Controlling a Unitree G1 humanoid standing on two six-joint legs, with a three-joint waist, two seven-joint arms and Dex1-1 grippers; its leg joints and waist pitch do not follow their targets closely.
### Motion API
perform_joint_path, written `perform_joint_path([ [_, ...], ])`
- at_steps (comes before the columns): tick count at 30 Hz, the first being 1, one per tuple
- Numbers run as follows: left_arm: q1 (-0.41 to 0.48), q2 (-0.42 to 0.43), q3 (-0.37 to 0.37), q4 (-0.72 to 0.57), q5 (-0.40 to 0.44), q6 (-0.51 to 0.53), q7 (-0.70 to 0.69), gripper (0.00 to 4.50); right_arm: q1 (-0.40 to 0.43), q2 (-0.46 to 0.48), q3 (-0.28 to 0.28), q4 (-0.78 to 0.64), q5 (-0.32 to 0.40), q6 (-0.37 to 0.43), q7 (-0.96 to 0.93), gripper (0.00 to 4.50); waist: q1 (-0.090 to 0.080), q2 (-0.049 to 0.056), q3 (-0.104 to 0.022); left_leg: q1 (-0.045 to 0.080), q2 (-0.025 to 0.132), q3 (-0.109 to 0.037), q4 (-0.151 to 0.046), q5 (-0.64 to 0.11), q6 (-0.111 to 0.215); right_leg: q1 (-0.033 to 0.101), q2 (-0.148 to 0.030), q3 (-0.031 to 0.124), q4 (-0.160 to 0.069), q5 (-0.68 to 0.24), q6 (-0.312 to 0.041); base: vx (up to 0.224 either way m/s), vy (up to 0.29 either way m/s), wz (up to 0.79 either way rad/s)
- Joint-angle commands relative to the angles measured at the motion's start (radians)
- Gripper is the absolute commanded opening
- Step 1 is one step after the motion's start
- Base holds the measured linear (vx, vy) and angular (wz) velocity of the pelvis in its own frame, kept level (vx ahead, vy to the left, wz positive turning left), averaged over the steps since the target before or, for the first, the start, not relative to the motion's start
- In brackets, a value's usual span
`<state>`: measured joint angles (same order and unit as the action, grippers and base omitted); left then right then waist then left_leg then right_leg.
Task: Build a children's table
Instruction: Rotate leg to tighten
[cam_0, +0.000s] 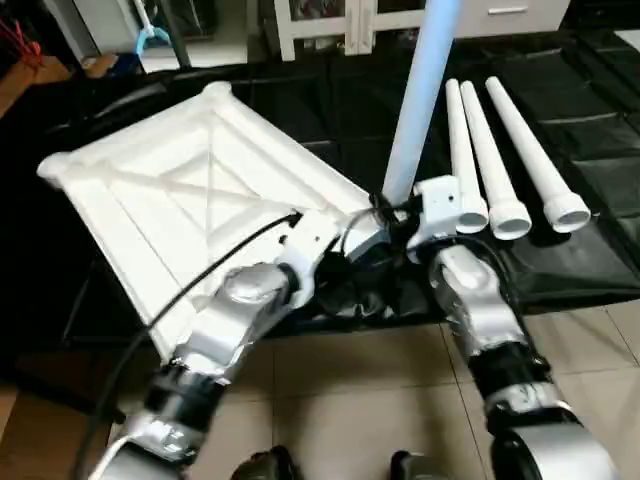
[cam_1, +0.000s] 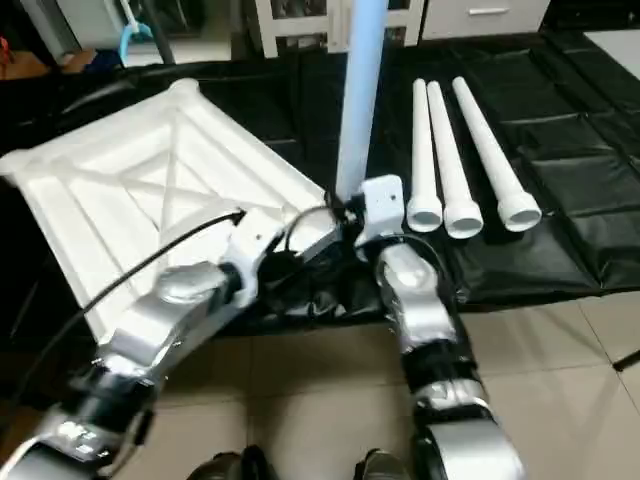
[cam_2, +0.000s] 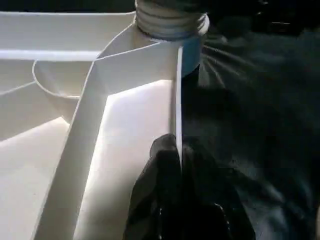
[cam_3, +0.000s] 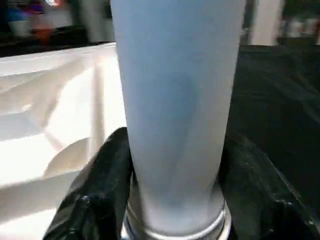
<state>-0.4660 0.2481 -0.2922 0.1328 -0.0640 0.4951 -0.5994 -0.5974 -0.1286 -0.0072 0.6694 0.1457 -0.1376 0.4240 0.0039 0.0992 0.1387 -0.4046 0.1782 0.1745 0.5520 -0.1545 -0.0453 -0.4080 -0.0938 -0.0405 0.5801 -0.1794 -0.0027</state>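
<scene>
I've got the left gripper (cam_2: 177, 165) pinched tight on the tabletop (cam_0: 190, 190) rim to steady the near corner socket (cam_2: 170, 22) while the right gripper (cam_3: 175, 200) clasps the upright leg (cam_0: 420, 100) seated in it, three legs (cam_0: 500, 150) waiting alongside.

Near corner: blocked by upright leg (cam_0: 420, 100) in tabletop (cam_0: 180, 190) socket, both end effectors crowded at its base.
Right of upright leg: three spare legs (cam_0: 500, 150) lying side by side.
Tabletop underside: open between ribs.
Floor (cam_0: 380, 400): bare tile between forearms.
</scene>
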Motion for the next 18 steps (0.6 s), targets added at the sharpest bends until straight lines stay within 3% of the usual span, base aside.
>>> perform_joint_path([
  [1, 0.059, 0.067, -0.067, -0.052, -0.032, -0.02, -0.154, 0.0, -0.009, -0.056, 0.009, -0.038, 0.03, 0.021, 0.135, 2.93, 0.003, -0.012, -0.074, 0.014, 0.036, -0.011, -0.056, -0.195, 0.103, 0.043, -0.043, 0.022, -0.059, -0.16, -0.23, 0.059, -0.012, -0.05],
  [4, 0.076, 0.098, -0.082, -0.078, -0.042, -0.024, -0.203, 0.0, -0.011, -0.092, 0.02, -0.041, 0.021, 0.025, 0.192, 3.18, 0.002, -0.006, -0.086, 0.016, 0.035, -0.008, -0.03, -0.001, 0.183, 0.045, -0.03, 0.017, -0.027, 0.122, -0.294, 0.065, 0.003, -0.05],
  [5, 0.083, 0.109, -0.084, -0.088, -0.046, -0.015, -0.212, 0.0, -0.012, -0.109, 0.028, -0.04, 0.011, 0.023, 0.213, 3.26, 0.004, 0.0, -0.09, 0.018, 0.033, -0.007, -0.025, 0.025, 0.196, 0.044, -0.029, 0.017, -0.021, 0.16, -0.305, 0.058, 0.017, 0.02],
  [6, 0.096, 0.13, -0.089, -0.108, -0.053, -0.011, -0.24, 0.0, -0.007, -0.135, 0.033, -0.057, 0.023, 0.041, 0.274, 3.38, 0.006, -0.001, -0.096, 0.02, 0.032, -0.007, -0.016, 0.084, 0.228, 0.043, -0.027, 0.016, -0.013, 0.232, -0.319, 0.0, 0.0, 0.0],
  [8, 0.121, 0.169, -0.091, -0.144, -0.073, 0.005, -0.292, 0.0, 0.004, -0.191, 0.051, -0.094, 0.052, 0.082, 0.406, 3.38, 0.012, -0.004, -0.101, 0.016, 0.03, -0.01, -0.007, 0.142, 0.269, 0.048, -0.024, 0.01, -0.003, 0.293, -0.326, 0.0, 0.0, 0.0],
  [9, 0.13, 0.188, -0.093, -0.155, -0.079, 0.007, -0.313, 0.0, 0.011, -0.222, 0.069, -0.105, 0.057, 0.093, 0.472, 3.38, 0.014, -0.004, -0.094, 0.014, 0.032, -0.008, -0.006, 0.127, 0.283, 0.043, -0.026, 0.009, -0.004, 0.268, -0.329, 0.0, 0.0, 0.0],
  [11, 0.139, 0.209, -0.094, -0.165, -0.086, 0.015, -0.333, 0.0, 0.015, -0.257, 0.09, -0.104, 0.055, 0.1, 0.54, 3.38, 0.017, -0.01, -0.086, 0.014, 0.038, -0.004, -0.01, 0.042, 0.27, 0.042, -0.033, 0.012, -0.012, 0.161, -0.326, 0.0, 0.0, 0.0],
  [13, 0.147, 0.229, -0.09, -0.172, -0.092, 0.019, -0.351, 0.0, 0.014, -0.289, 0.102, -0.088, 0.053, 0.105, 0.607, 3.38, 0.02, -0.008, -0.08, 0.019, 0.043, -0.004, -0.019, -0.066, 0.227, 0.042, -0.036, 0.013, -0.022, 0.021, -0.318, 0.0, 0.0, 0.0],
  [16, 0.153, 0.237, -0.081, -0.178, -0.098, 0.027, -0.357, 0.0, 0.009, -0.306, 0.101, -0.074, 0.074, 0.136, 0.671, 3.38, 0.025, -0.011, -0.068, 0.03, 0.047, -0.002, -0.039, -0.238, 0.126, 0.035, -0.038, 0.022, -0.04, -0.172, -0.291, -0.053, 0.012, 0.0],
  [18, 0.155, 0.24, -0.082, -0.185, -0.103, 0.032, -0.354, 0.0, 0.002, -0.304, 0.097, -0.049, 0.085, 0.136, 0.696, 3.03, 0.025, -0.014, -0.073, 0.034, 0.047, -0.001, -0.041, -0.254, 0.099, 0.035, -0.04, 0.025, -0.042, -0.199, -0.279, 0.0, 0.0, 0.0],
])
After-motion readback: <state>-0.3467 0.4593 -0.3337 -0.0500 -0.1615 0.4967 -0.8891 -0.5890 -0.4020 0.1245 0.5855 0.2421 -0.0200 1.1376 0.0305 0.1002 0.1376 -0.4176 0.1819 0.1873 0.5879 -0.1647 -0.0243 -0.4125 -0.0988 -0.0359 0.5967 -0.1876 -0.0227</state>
